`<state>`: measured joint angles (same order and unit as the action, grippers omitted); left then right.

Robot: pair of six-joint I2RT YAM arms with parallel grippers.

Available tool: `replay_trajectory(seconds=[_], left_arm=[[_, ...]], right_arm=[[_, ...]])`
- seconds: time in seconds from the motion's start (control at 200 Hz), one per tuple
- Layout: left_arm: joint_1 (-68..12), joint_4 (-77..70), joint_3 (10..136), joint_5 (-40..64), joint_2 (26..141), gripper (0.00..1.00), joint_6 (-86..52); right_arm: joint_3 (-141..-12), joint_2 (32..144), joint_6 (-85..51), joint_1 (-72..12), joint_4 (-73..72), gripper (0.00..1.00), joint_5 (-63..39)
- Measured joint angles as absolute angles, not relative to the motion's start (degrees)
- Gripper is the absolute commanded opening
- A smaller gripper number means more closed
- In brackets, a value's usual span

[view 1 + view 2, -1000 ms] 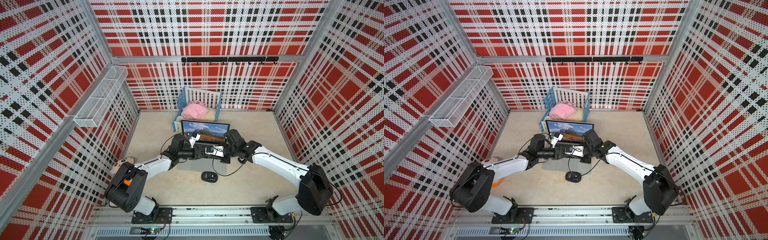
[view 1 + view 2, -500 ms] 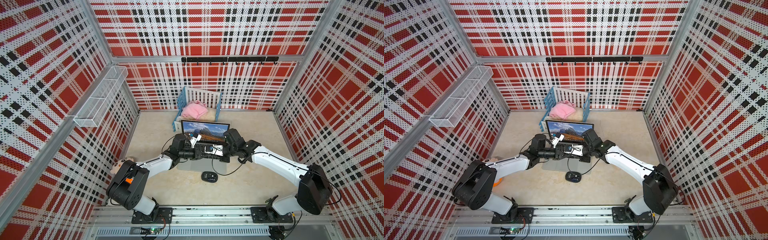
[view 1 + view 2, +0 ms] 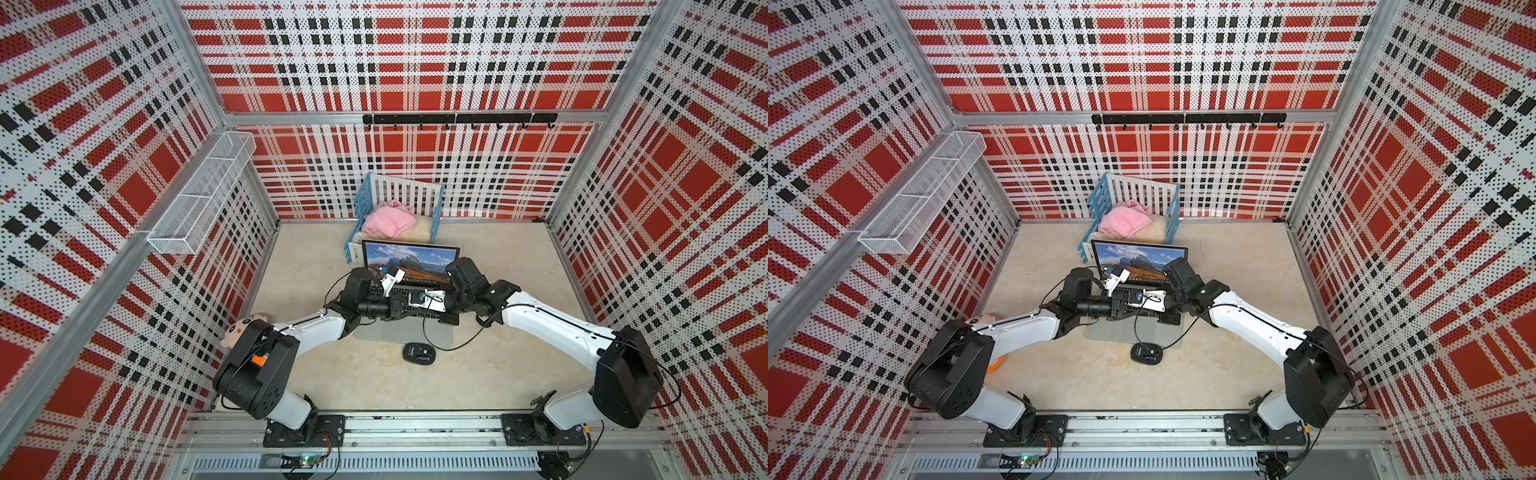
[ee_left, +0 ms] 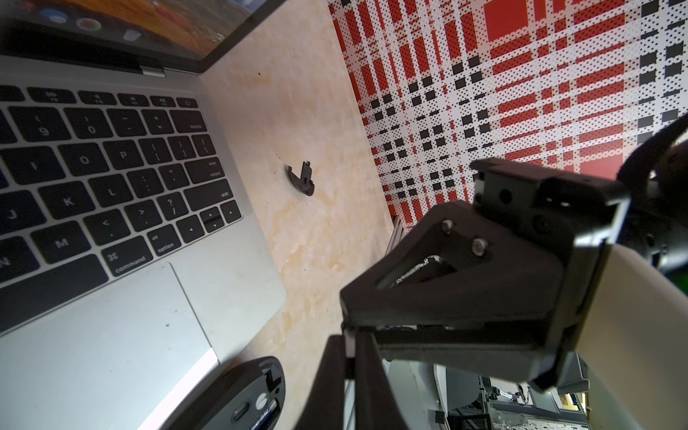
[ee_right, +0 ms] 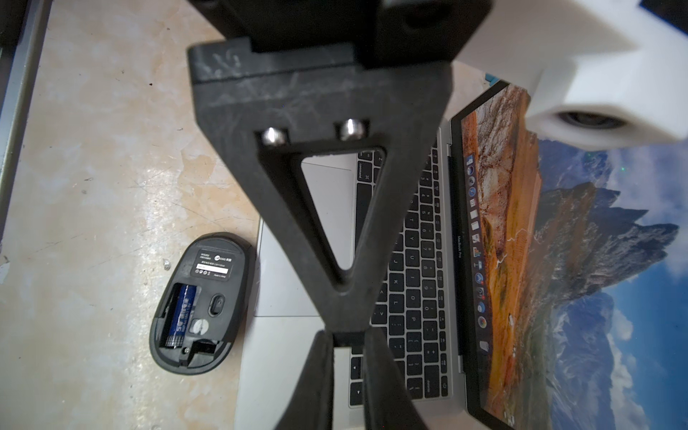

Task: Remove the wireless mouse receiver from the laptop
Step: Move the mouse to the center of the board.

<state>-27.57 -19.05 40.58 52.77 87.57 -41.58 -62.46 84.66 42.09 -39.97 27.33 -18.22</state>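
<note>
Closing since a second ago, the left gripper [image 4: 348,346] now has its jaws together. In both top views the slim silver-grey laptop [image 3: 382,332] [image 3: 1113,332] lies open on the bench, with both arms meeting over its keyboard. In the left wrist view those jaws hang off the laptop's front corner. In the right wrist view I cannot tell whether the right gripper [image 5: 348,340] has its jaws narrowly apart or clamped. The wireless mouse receiver is too small to find.

The laptop [image 3: 405,332] is seen as silver-grey with black keys, its screen filled by orange rock, grey peaks and blue sky; the mouse [image 3: 419,353] is black, the table [image 3: 498,365] mottled beige, the walls [image 3: 415,62] plaided red, white and black
</note>
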Motion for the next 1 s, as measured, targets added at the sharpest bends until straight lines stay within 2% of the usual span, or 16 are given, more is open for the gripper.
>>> replay_trajectory(seconds=[0.065,0.205,0.301,0.351,0.446,0.591,0.641,0.762,0.877,0.997], left_arm=[[-27.6,-19.1,40.6,52.9,87.5,0.00,-41.5],[-26.4,-19.0,40.5,53.1,87.4,0.00,-41.3],[-24.7,-18.8,40.5,53.1,86.0,0.00,-40.6],[-24.0,-18.8,40.5,53.1,84.8,0.00,-40.3],[-23.0,-18.8,40.9,53.3,82.6,0.00,-39.2],[-22.8,-18.8,44.1,54.1,80.8,0.00,-36.8],[-22.8,-18.8,45.4,54.2,80.1,0.00,-35.9],[-22.7,-18.8,48.2,54.3,77.8,0.00,-33.6],[-22.4,-19.1,50.4,54.5,75.6,0.00,-31.8],[-21.5,-19.4,51.6,55.0,74.4,0.00,-31.3]], right_arm=[[-62.5,84.7,41.6,-40.1,27.2,0.39,-18.1],[-62.3,84.5,39.4,-39.0,26.3,0.45,-18.9],[-61.8,82.9,34.5,-34.8,24.9,0.50,-22.6],[-61.3,81.1,29.7,-31.8,23.2,0.55,-25.1],[-60.9,77.3,19.4,-27.4,18.7,0.56,-30.2],[-61.0,73.6,4.1,-26.2,10.6,0.59,-38.8],[-61.0,72.9,-1.7,-26.2,7.4,0.67,-41.0],[-61.4,72.6,-15.5,-26.4,1.4,0.58,-42.8],[-66.5,75.9,-25.7,-26.0,0.9,0.60,-44.7],[-73.5,80.6,-29.3,-26.0,1.8,0.60,-47.6]])
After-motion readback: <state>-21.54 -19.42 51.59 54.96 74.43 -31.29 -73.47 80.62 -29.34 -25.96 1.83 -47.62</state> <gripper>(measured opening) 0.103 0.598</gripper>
